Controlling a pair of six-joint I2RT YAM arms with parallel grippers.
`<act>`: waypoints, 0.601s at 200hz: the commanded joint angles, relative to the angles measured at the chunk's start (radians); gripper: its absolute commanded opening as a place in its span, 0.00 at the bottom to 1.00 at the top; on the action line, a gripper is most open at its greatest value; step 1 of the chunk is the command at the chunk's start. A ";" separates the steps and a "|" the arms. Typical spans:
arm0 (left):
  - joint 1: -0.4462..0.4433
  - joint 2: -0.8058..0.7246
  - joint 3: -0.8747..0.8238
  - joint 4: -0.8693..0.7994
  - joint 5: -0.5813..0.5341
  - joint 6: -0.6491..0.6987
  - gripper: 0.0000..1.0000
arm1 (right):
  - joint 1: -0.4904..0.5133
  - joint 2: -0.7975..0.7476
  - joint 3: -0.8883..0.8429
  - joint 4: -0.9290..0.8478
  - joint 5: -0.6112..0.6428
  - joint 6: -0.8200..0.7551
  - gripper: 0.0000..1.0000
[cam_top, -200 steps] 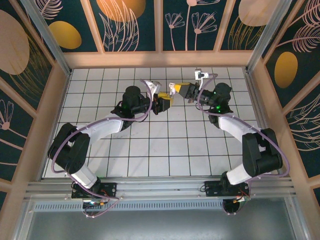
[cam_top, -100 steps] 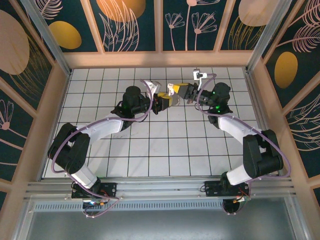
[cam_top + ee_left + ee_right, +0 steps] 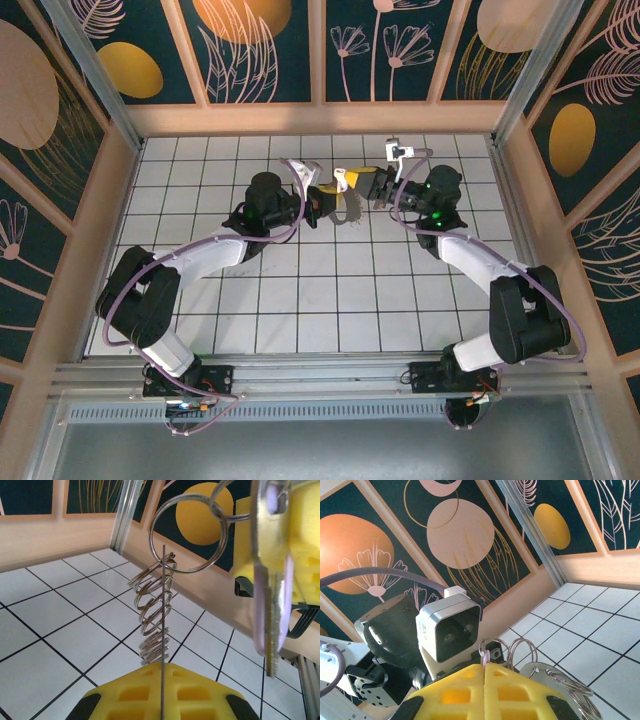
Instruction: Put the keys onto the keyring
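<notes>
White floor tiles (image 3: 300,300) and flower-painted panels frame two arms meeting tip to tip near the far wall. The left gripper (image 3: 322,203) presses its yellow pads together on the keyring (image 3: 164,555), a flat metal plate rising upright from the seam with a stack of small rings (image 3: 152,620) threaded on it. The right gripper (image 3: 368,183), pads likewise clamped, pinches the lilac-headed key (image 3: 272,630), shank pointing down, just beside the plate.

left gripper (image 3: 322,202) and right gripper (image 3: 364,184) meet at 12 o'clock of the table (image 3: 200,300) | keyring (image 3: 159,611) – between them, pinched by left | key (image 3: 272,605) – at its 2 o'clock, in right's pads
</notes>
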 commanded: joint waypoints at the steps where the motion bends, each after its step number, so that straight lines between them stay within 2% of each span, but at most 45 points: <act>1: -0.003 -0.017 -0.015 0.067 -0.038 -0.023 0.00 | 0.007 -0.056 -0.011 0.020 -0.011 -0.032 0.00; 53: -0.003 -0.050 -0.070 0.152 -0.062 -0.059 0.00 | 0.009 -0.069 -0.111 0.059 -0.005 -0.028 0.00; 120: -0.003 -0.059 -0.082 0.171 -0.069 -0.058 0.00 | 0.035 -0.037 -0.141 0.060 -0.030 -0.048 0.00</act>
